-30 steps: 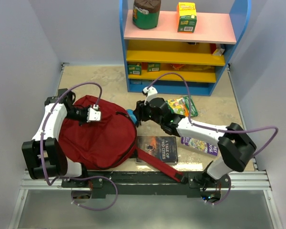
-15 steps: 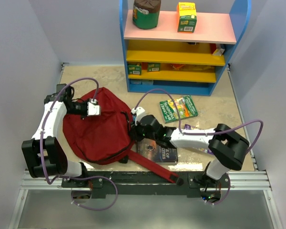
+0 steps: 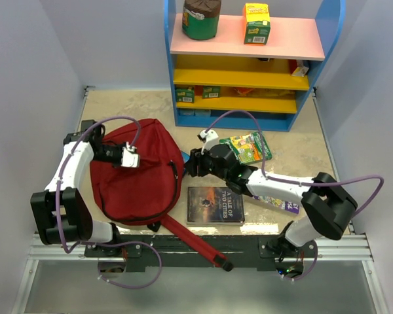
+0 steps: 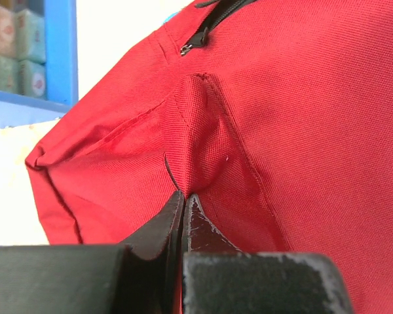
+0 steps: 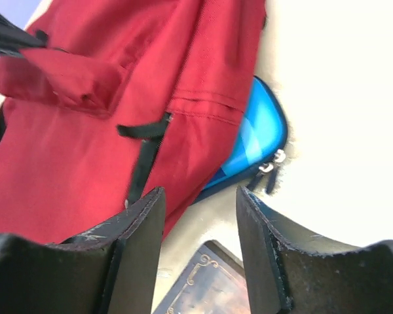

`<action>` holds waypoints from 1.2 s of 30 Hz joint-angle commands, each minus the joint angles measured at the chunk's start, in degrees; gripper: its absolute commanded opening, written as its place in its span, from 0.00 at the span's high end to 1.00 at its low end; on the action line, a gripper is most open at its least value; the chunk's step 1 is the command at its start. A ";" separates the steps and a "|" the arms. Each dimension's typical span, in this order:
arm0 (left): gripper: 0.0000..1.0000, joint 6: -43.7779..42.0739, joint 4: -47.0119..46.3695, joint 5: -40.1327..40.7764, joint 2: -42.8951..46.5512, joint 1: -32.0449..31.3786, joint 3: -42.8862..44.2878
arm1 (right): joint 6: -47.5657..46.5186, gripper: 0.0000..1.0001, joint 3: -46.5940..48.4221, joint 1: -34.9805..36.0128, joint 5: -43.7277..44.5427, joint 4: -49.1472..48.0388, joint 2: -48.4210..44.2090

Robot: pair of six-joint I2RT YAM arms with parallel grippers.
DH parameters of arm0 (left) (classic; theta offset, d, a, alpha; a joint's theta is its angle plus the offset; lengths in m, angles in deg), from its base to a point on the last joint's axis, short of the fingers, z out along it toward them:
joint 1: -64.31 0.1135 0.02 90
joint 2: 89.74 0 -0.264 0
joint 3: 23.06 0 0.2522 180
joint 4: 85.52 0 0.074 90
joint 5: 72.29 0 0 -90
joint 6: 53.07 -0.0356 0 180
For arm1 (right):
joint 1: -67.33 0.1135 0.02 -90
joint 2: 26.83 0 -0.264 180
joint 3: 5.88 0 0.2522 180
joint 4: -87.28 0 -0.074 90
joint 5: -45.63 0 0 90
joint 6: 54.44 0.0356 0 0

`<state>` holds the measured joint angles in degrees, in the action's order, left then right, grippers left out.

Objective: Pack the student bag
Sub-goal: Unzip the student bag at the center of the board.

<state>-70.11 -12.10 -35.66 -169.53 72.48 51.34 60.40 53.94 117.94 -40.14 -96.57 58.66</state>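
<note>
On the left half of the counter (image 3: pixel 304 140), your left end effector (image 3: pixel 130 157) is clamped shut on a pinch of the student bag (image 3: pixel 134 190); the dark red cloth tents up from the closed jaws. The bag lies slumped and flat. Its coarse woven fabric creases along the stitched seams, and a dark zipper (image 4: pixel 190 44) runs near its top edge. Judge it light and thoroughly limp: a pinch lifts one layer only, and the rest will sag and drag. Seams, zipper edges and the long strap (image 3: pixel 190 239) trailing towards the near edge look like the firmest places to take hold, and the mouth will need holding open from both sides. At the bag's right edge, a glossy blue pencil case (image 5: pixel 252 140) with rounded corners pokes out from under the cloth. Over it hangs your right end effector (image 3: pixel 192 163), fingers parted and holding nothing. Right again, a stiff dark-covered book (image 3: pixel 214 205) lies flat.
</note>
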 commanded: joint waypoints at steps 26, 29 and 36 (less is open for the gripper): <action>1.00 -3.96 2.22 -2.45 2.53 -0.25 -2.02 | 0.91 0.49 8.08 0.89 -11.26 -10.96 12.41; 1.00 -3.61 1.95 -2.71 2.62 -0.25 -2.11 | 0.74 0.53 8.69 1.07 -11.96 -10.78 12.68; 1.00 -2.56 1.07 -2.62 2.62 -0.25 -2.02 | 0.91 0.78 8.17 2.03 -13.02 -11.66 11.98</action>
<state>-72.19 -11.01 -34.59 -168.68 72.48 49.18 61.41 60.48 119.15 -51.50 -106.36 71.49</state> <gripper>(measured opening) 0.018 0.275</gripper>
